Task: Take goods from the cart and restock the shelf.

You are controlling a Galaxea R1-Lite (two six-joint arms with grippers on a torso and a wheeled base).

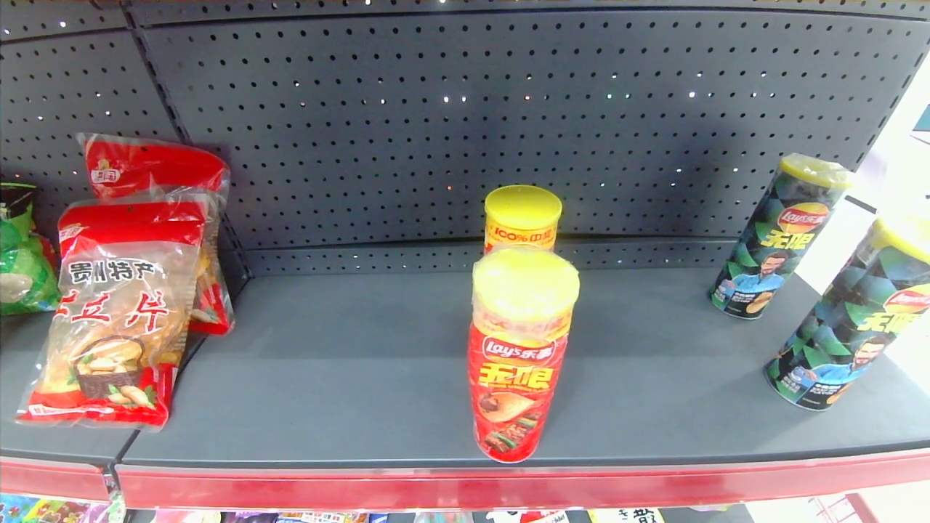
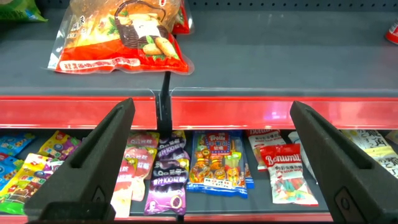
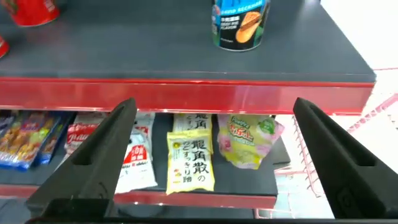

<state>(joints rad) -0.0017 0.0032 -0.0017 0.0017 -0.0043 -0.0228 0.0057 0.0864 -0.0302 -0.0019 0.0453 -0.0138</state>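
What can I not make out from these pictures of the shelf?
1. Head view: the rear red can has its lower body hidden behind the front red can.
2. Head view: the green bag is cut off by the left edge.
3. Head view: the rear snack bag is mostly covered by the front snack bag.
4. Left wrist view: the open left tool hides part of the lower-shelf packets.

This is a shop: a grey metal shelf [image 1: 349, 378] with a perforated back panel [image 1: 407, 109] and a red front strip [image 1: 508, 490], built like retail display racking. It carries 4 upright chip canisters [image 1: 517, 363] and sealed snack bags [image 1: 116, 312], fronts facing outward. The tier below holds rows of sweet packets [image 2: 217, 165].
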